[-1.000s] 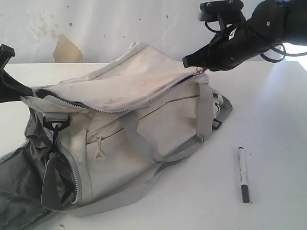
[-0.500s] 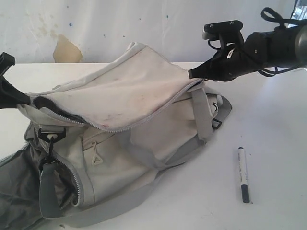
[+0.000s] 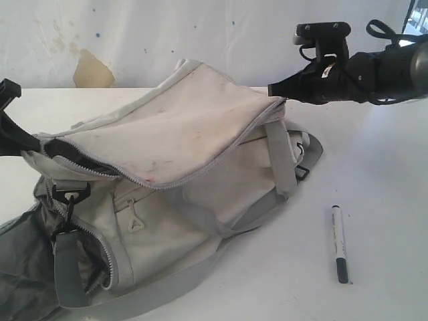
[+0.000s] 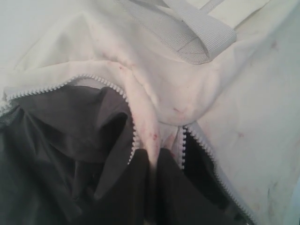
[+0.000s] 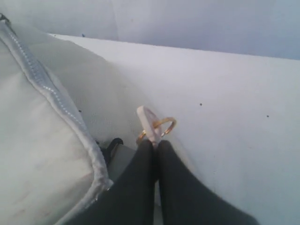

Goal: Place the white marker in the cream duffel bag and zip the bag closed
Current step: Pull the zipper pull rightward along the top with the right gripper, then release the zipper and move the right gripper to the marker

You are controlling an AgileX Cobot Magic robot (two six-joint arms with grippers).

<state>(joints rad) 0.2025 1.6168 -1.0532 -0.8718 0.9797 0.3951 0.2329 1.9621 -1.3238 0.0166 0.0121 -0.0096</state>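
The right end effector point(image 3: 273, 89) is pressed shut on the zip pull point(image 5: 151, 123), a pale tab with a small gold ring, at the far corner of the cream duffel bag point(image 3: 180, 174). The top flap point(image 3: 167, 130) lies slack over the bag. If that thin tab slips out of the black fingers point(image 5: 140, 178), I think the flap will sag further over the opening, and the marker will have no way in. A hard pull could also drag the whole soft bag across the worktop point(image 3: 374, 200), because the fabric gives no resistance.

The left end effector point(image 3: 9, 127) is at about 9 o'clock from the bag. Its wrist camera shows the dark grey lining point(image 4: 61, 154), the zipper teeth point(image 4: 126, 101) and a fold of cream cloth between the black fingers. It seems to be closed on that fold, but I cannot tell this for sure. If it lets go, that end of the mouth may sag and narrow.

The white marker point(image 3: 340, 243) lies alone on the worktop, at about 4 o'clock from the bag and well apart from it, black cap toward the viewer. No arm is near it. Both are busy, so one must release before the marker is picked up.

The bag is large, limp and faintly stained, with grey webbing straps point(image 3: 284, 157) and a black buckle point(image 3: 69, 192).
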